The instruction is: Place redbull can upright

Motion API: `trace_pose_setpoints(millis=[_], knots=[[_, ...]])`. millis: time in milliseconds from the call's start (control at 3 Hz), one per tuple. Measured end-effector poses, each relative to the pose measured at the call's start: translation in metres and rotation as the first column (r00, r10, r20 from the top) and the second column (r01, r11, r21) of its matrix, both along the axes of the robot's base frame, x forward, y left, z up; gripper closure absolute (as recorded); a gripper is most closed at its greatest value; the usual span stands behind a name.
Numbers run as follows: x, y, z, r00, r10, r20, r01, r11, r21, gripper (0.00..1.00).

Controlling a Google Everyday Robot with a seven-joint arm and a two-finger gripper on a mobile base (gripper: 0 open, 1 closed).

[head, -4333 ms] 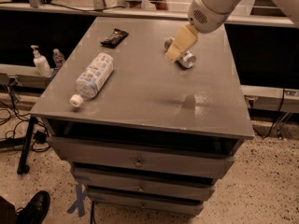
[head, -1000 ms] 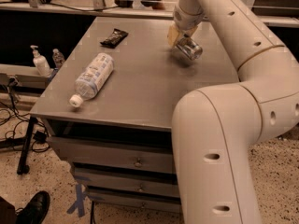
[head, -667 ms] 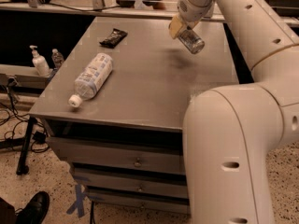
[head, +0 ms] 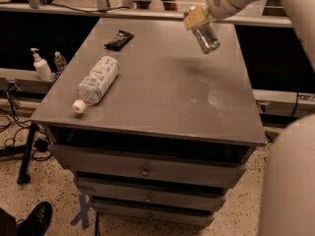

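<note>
The redbull can (head: 205, 37) is a slim silver can held tilted in the air above the far right part of the grey table (head: 162, 87). Its lower round end points down and to the right. My gripper (head: 197, 18) is shut on the can's upper end, near the table's back edge. The white arm runs up and to the right out of view, and a large part of it fills the right edge of the picture.
A clear plastic water bottle (head: 96, 82) with a white cap lies on its side at the table's left. A flat black snack wrapper (head: 118, 39) lies at the back left. Drawers sit below the tabletop. Two small bottles (head: 40, 67) stand on a ledge at left.
The gripper took hold of the can, which lay on the table at the back right, and has lifted it clear of the surface. The arm has moved toward the table's back edge.
</note>
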State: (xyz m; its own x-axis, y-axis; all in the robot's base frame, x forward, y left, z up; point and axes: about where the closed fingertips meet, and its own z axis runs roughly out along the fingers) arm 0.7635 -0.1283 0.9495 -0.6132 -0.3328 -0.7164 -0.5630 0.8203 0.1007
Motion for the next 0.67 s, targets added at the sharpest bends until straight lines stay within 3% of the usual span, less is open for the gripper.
trace_pose_setpoints(millis=[333, 667], knots=[[-0.019, -0.005, 0.005, 0.9970, 0.018, 0.075, -0.033, 0.980, 0.196, 1.00], [-0.036, -0.008, 0.015, 0.9830, 0.024, 0.182, -0.088, 0.933, 0.348, 1.00]])
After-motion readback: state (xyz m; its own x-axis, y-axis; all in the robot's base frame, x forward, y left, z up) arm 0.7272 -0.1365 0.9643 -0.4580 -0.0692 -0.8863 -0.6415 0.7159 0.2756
